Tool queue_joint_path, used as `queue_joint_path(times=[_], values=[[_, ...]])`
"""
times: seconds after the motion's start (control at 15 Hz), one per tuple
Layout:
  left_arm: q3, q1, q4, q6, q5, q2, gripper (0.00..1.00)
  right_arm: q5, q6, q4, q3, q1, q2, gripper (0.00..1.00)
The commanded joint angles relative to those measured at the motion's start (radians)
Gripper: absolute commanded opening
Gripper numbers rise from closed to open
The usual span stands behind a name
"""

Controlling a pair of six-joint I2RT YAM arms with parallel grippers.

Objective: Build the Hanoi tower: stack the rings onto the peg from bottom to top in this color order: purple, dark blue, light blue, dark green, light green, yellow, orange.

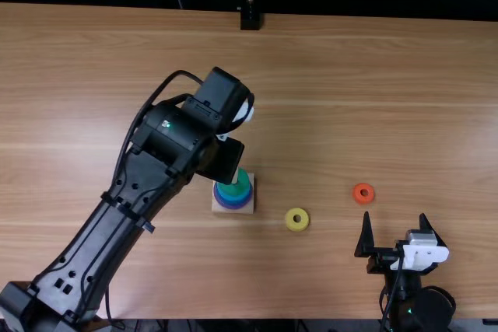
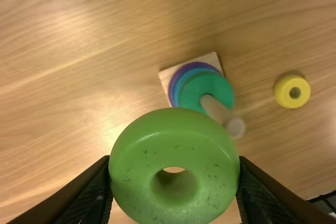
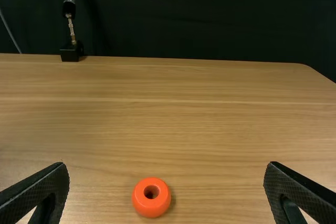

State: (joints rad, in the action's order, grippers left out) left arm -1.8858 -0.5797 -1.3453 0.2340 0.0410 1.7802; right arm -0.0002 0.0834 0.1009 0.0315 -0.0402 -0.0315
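Observation:
My left gripper (image 1: pixel 243 111) is above the table beside the wooden base (image 1: pixel 250 204), its fingertips hidden by the arm. In the left wrist view the left gripper (image 2: pixel 174 164) is shut on a light green ring (image 2: pixel 173 135), held off the peg. The peg (image 2: pixel 216 109) stands in the base with purple (image 2: pixel 175 81), blue (image 2: pixel 181 83) and dark green (image 2: pixel 202 83) rings around it. A yellow ring (image 1: pixel 296 219) lies right of the base. Farther right lies an orange ring (image 1: pixel 363 193). My right gripper (image 1: pixel 395 232) is open near it; in its wrist view the right gripper (image 3: pixel 167 182) holds nothing.
The left arm stretches diagonally over the left part of the table (image 1: pixel 373 99). A black stand (image 1: pixel 250 19) is at the table's far edge. The right arm is by the near edge at the right.

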Motion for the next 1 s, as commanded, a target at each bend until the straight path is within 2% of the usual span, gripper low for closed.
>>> queue_joint_path(times=[0.0, 0.2, 0.93], values=[[-0.044, -0.022, -0.002, 0.033, -0.015, 0.041, 0.00, 0.011, 0.001, 0.027, -0.016, -0.013, 0.016, 1.00], [-0.052, -0.055, -0.002, 0.033, -0.015, 0.061, 0.00, 0.009, 0.001, 0.027, -0.016, -0.013, 0.016, 1.00], [-0.076, -0.085, -0.002, 0.048, -0.013, 0.124, 0.00, 0.011, 0.001, 0.027, -0.016, -0.013, 0.016, 1.00]])
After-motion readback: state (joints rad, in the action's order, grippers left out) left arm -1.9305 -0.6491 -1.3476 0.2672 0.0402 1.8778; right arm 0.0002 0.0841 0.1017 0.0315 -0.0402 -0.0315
